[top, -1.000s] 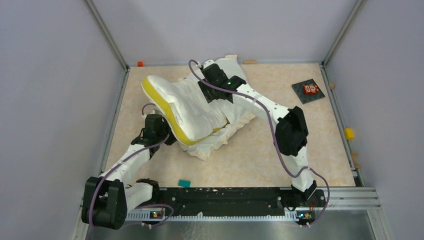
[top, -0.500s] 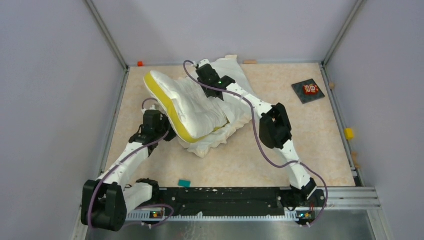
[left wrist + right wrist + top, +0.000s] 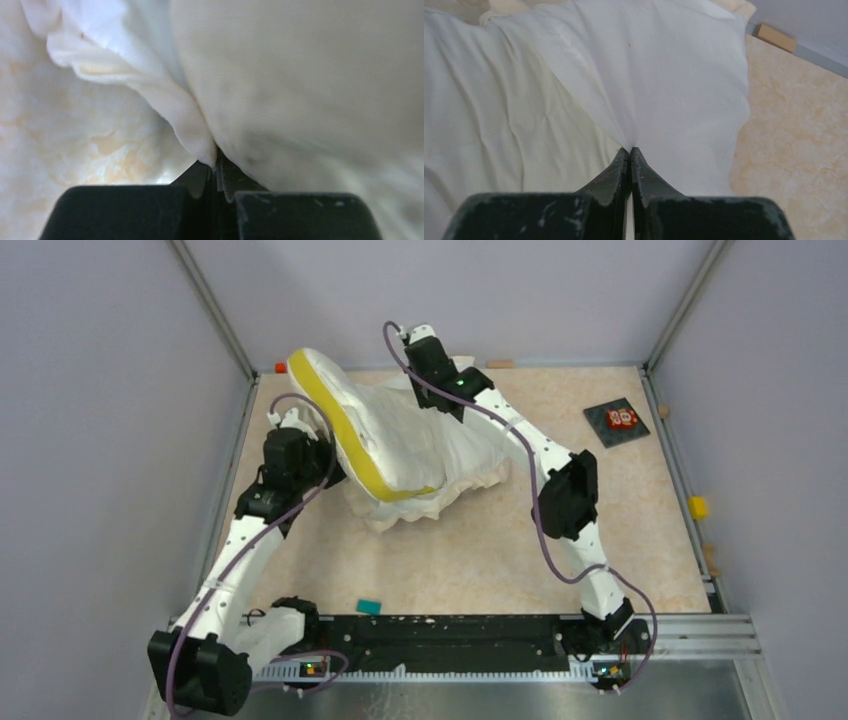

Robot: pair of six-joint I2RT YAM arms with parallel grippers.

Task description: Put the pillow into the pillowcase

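The pillow point(image 3: 375, 435), plump and white with a yellow band, stands tilted up on its edge in the top view. Beneath and behind it lies the cream pillowcase point(image 3: 470, 462), its frilly border trailing on the floor. My left gripper point(image 3: 318, 454) is at the pillow's left underside. In the left wrist view, my left gripper point(image 3: 216, 160) is shut on a ruffled fold of the pillowcase point(image 3: 165, 100). My right gripper point(image 3: 440, 390) is at the back. In the right wrist view, my right gripper point(image 3: 630, 150) is shut on thin pillowcase cloth point(image 3: 664, 75), which tents toward its tips.
A dark card with a red figure point(image 3: 617, 421) lies at the back right. A wooden block point(image 3: 500, 364) and an orange block point(image 3: 281, 367) sit by the back wall. There is a yellow block point(image 3: 698, 507) on the right rail and a teal block point(image 3: 369, 607) near the front rail.
My right gripper has shut on the pillowcase cloth and moved toward the back. My left arm has lifted and swung back-left, raising the pillow more upright.
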